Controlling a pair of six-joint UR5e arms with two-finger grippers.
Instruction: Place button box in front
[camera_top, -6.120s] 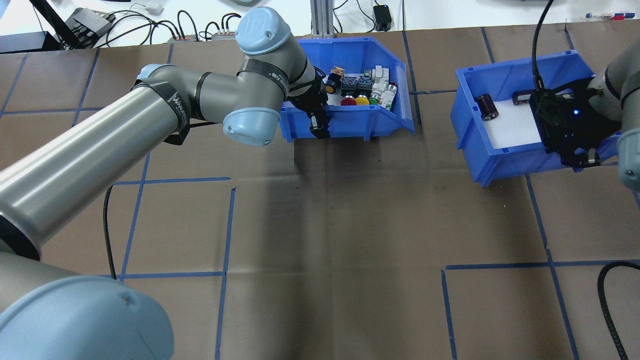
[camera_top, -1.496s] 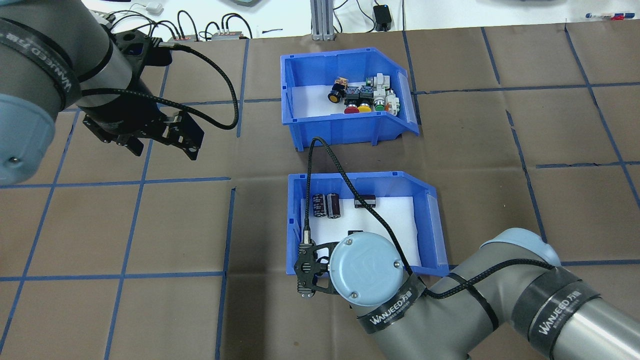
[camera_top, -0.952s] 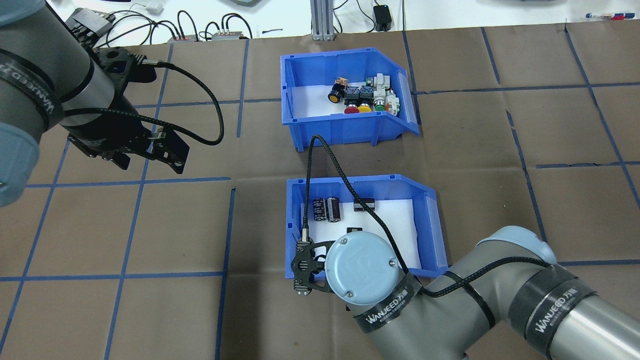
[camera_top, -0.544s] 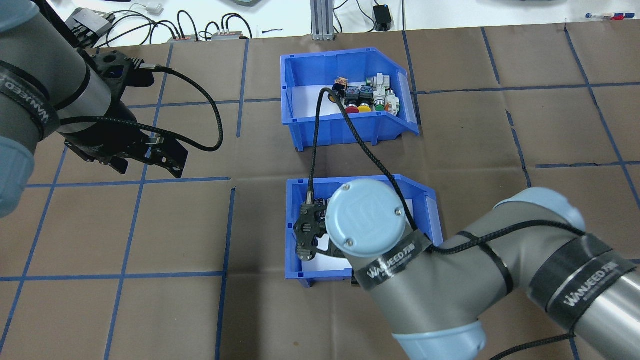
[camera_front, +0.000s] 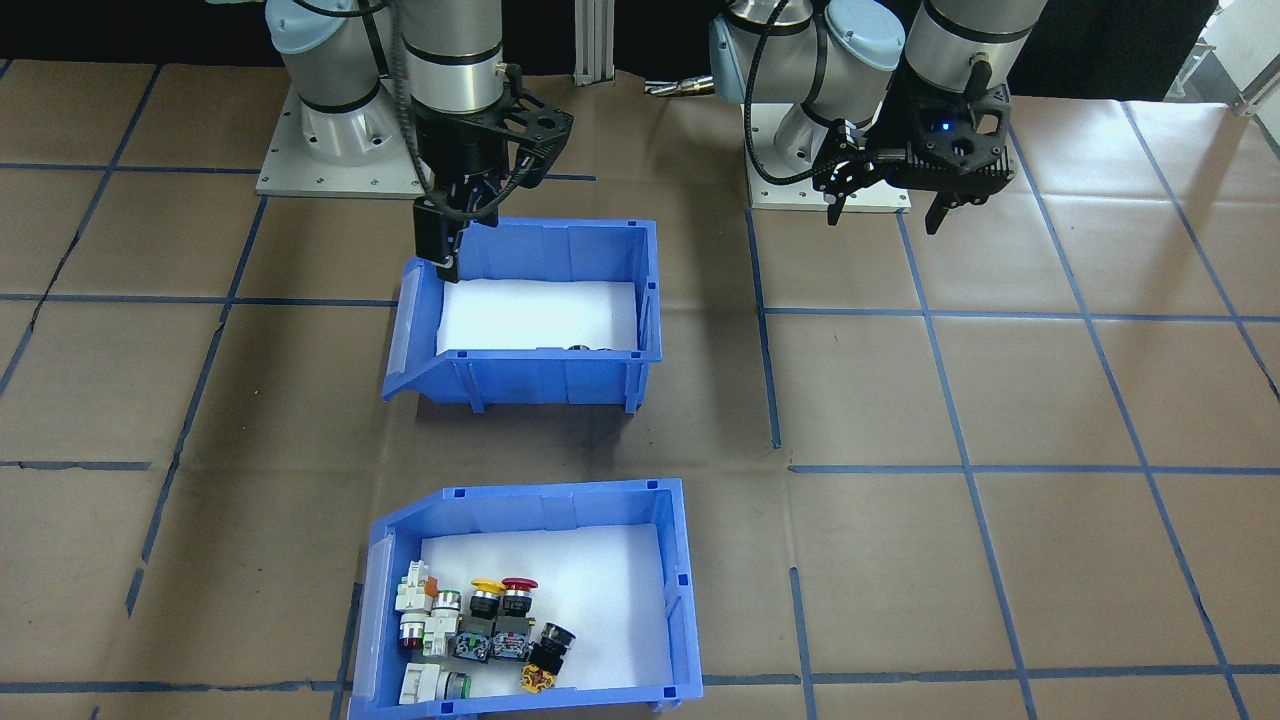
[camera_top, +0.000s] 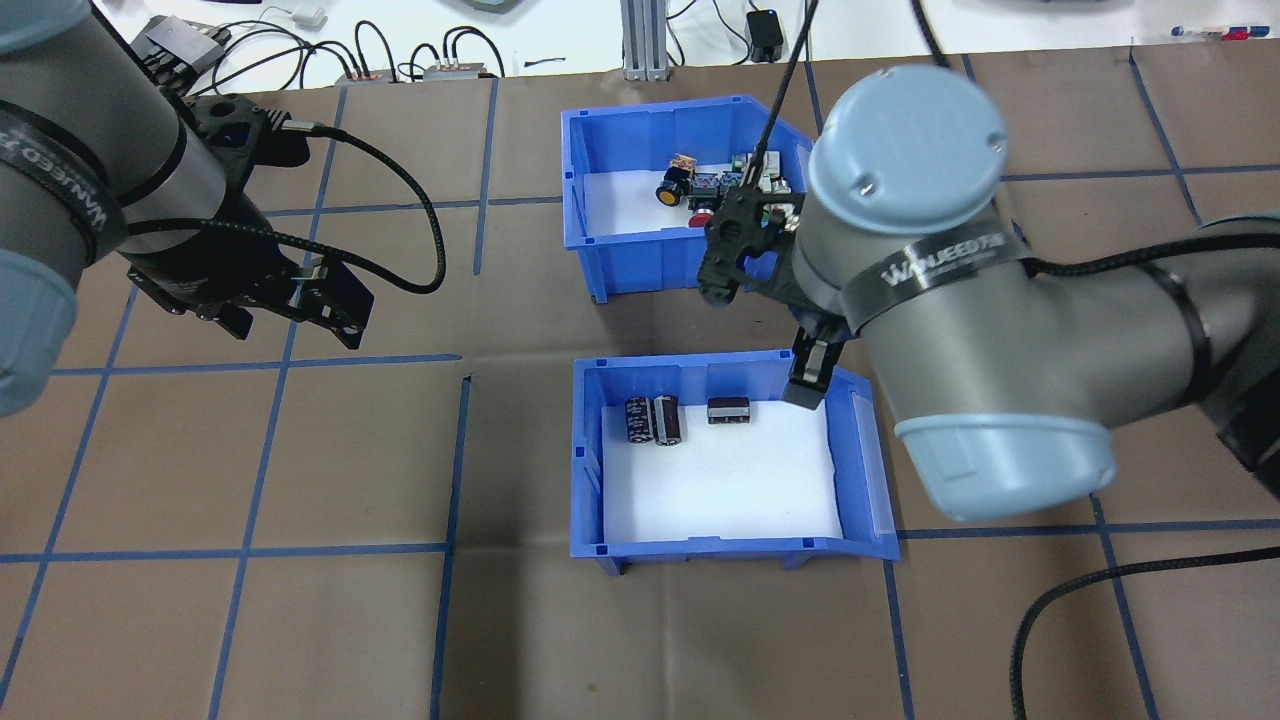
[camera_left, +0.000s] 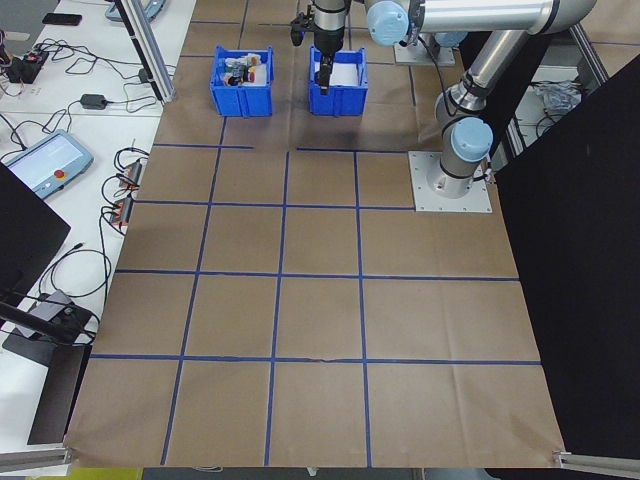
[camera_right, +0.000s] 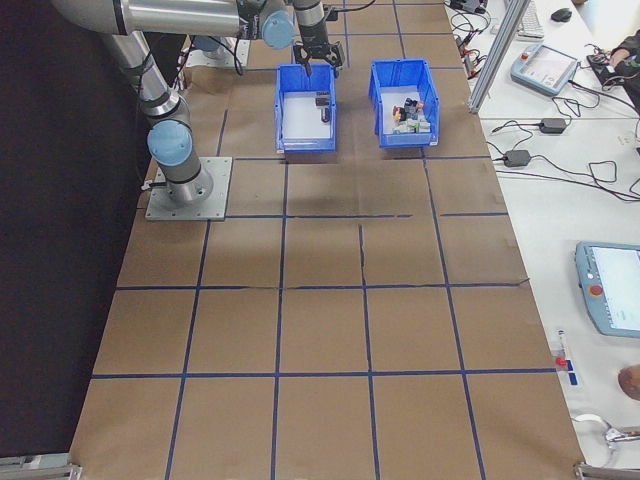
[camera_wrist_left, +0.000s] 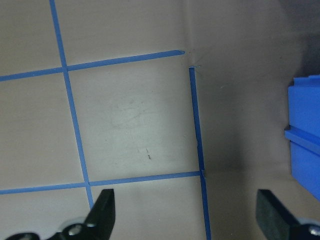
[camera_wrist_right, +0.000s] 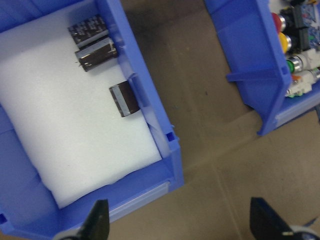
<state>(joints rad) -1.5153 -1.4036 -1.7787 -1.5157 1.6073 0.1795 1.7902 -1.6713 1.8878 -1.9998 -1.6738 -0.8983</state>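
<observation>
Brown paper with blue tape lines covers the bench (camera_top: 300, 620). Beyond the bin of black cylinders (camera_top: 730, 455) sits the button box (camera_top: 620, 200), untouched. Right claw (camera_top: 790, 330) hovers wide above that bin's far wall, probably withdrawing rightward; left claw (camera_top: 290, 310) waits wide, well aside.

Blue button box (camera_top: 620, 265), seemingly white-lined

A second blue bin (camera_top: 590, 470) is set on the brown table (camera_top: 300, 620) — three dark cylinders (camera_top: 655, 417) are lined along its far wall.
</observation>
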